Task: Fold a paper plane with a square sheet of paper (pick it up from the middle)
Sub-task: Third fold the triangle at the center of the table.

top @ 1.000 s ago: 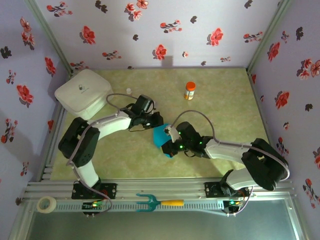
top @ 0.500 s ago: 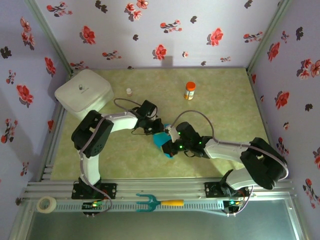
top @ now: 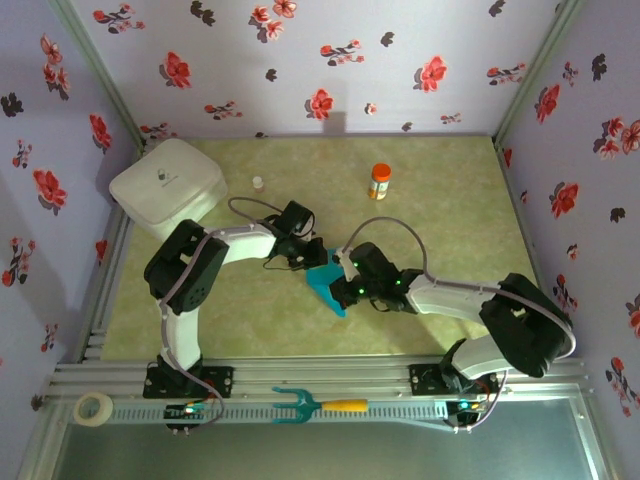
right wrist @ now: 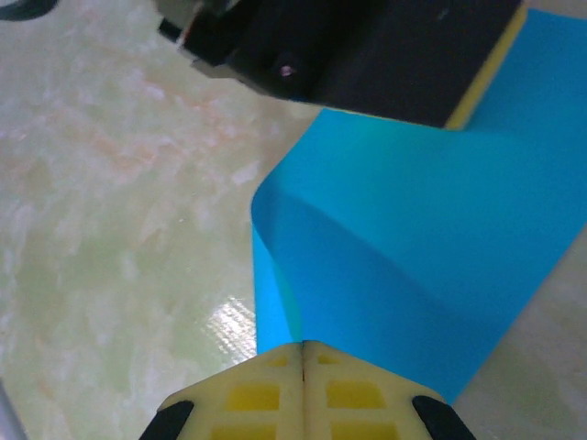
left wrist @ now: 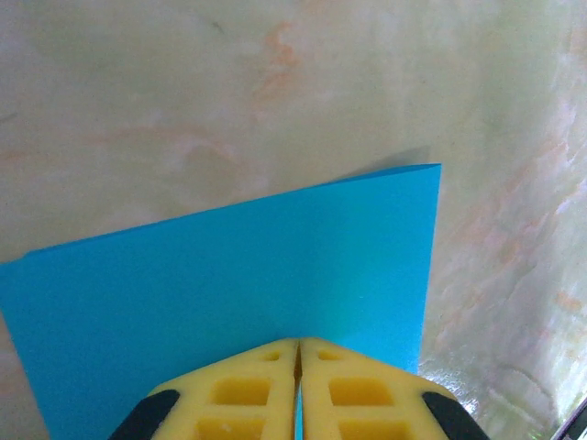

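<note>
- Along the near rail lies a teal pronged tool with a yellow handle [top: 318, 405].
- At mid-tabletop [top: 450, 220], the thin, plain teal-blue square sheet of paper [top: 328, 284] is held between the two grippers. It has straight edges and one sharp corner, and one side bends in a smooth curl [right wrist: 275, 238] rather than a crease.
- The right gripper [right wrist: 303, 346] has its yellow fingers pressed together on the sheet's edge.
- The left gripper [left wrist: 299, 345] is likewise pinched closed on the sheet.
- Compared with a second ago, the sheet looks narrower and more edge-on, tapering toward the near side. The left arm's elbow has drawn inward.
- Farther back stand a white rounded box [top: 168, 186] and a small orange bottle [top: 380, 181].
</note>
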Controlling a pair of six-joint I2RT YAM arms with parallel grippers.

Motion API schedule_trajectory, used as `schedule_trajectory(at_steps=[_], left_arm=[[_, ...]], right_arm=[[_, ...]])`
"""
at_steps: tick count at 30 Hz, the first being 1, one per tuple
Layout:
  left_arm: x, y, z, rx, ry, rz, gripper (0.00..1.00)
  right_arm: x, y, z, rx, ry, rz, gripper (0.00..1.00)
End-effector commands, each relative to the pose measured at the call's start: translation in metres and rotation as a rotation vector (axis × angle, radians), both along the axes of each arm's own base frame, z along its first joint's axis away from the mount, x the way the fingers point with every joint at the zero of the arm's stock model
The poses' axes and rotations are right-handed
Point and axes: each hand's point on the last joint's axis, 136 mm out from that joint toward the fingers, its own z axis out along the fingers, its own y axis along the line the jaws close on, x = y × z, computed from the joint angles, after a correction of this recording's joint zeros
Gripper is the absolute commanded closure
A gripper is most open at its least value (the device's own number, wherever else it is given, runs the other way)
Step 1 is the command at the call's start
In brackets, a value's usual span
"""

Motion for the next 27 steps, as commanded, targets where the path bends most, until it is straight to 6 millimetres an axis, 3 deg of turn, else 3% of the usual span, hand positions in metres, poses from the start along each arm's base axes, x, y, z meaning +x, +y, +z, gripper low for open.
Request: schedule_trajectory(at_steps=[1, 27], left_arm=[[-0.010, 0.016, -0.021, 0.064, 0.040, -0.003, 0.89], [-0.010, 0.015, -0.013, 0.049, 0.024, 0.002, 0.89]], right_arm=[[0.016, -0.009, -0.003, -0.082, -0.038, -0.052, 1.00], [0.027, -0.015, -0.021, -0.180, -0.013, -0.107, 1.00]])
